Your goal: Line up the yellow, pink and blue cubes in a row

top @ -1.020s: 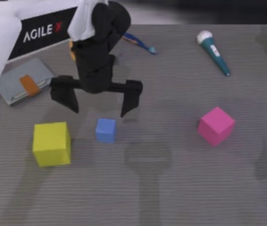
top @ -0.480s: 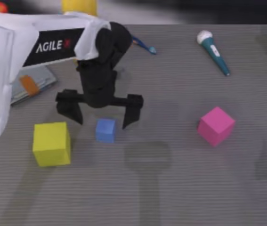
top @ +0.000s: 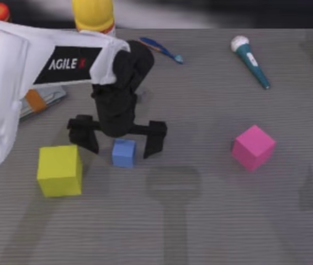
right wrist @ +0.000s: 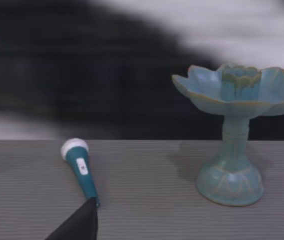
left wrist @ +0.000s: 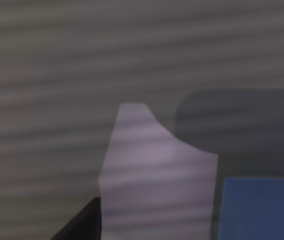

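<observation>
- Blue cube [top: 123, 153] sits on the bench [top: 211, 215] right under your left pincer [top: 120, 138], between its two black fingers [top: 155, 138].
- Your left pincer is spread wide; one finger stands on each side of the blue cube and you can see a gap on both sides, so nothing is held.
- In the left wrist view the blue cube [left wrist: 259, 207] fills one corner, with the striped grey bench [left wrist: 56, 75] behind it and a dark finger tip [left wrist: 79, 227] at the edge.
- Look just to the left of the pincer: the big yellow cube [top: 60, 170] rests near the blue one but not touching it.
- The pink cube [top: 253, 147] is well apart, over on the right side of the bench, turned a bit askew.
- Farther back you can see a blue toothbrush [top: 162, 49], a teal microphone [top: 249, 61], a yellow bottle [top: 93, 15] and a grey wallet [top: 40, 99] partly hidden under the white arm.
- Your right pincer does not show in the top view; its wrist view shows only a dark finger tip [right wrist: 76, 225], so you cannot tell if it is wide or narrow.
- That view also shows the microphone [right wrist: 80, 170] lying down and a pale green stand bowl [right wrist: 234, 150] standing upright on the bench.
</observation>
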Controlling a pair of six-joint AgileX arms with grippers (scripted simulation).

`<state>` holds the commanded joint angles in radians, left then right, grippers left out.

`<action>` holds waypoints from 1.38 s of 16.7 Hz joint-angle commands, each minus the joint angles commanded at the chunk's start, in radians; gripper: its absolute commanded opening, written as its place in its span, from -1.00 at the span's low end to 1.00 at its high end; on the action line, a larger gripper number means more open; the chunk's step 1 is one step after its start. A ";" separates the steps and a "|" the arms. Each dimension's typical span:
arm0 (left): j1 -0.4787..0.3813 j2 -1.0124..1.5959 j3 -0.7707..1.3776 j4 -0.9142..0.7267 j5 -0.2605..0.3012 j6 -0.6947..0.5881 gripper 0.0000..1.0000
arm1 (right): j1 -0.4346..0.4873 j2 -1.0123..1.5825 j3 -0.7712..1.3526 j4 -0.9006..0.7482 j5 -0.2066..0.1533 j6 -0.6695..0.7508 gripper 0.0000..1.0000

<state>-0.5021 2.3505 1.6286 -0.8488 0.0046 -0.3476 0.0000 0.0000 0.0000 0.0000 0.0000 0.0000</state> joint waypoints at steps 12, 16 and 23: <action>0.000 0.000 0.000 0.000 0.000 0.000 -0.81 | 0.000 0.000 0.000 0.000 0.000 0.000 1.00; 0.000 0.000 0.000 0.000 0.000 0.000 -1.00 | 0.000 0.000 0.000 0.000 0.000 0.000 1.00; 0.002 -0.038 0.012 -0.019 -0.011 0.008 -1.00 | 0.000 0.000 0.000 0.000 0.000 0.000 1.00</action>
<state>-0.4996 2.3124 1.6403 -0.8673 -0.0067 -0.3392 0.0000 0.0000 0.0000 0.0000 0.0000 0.0000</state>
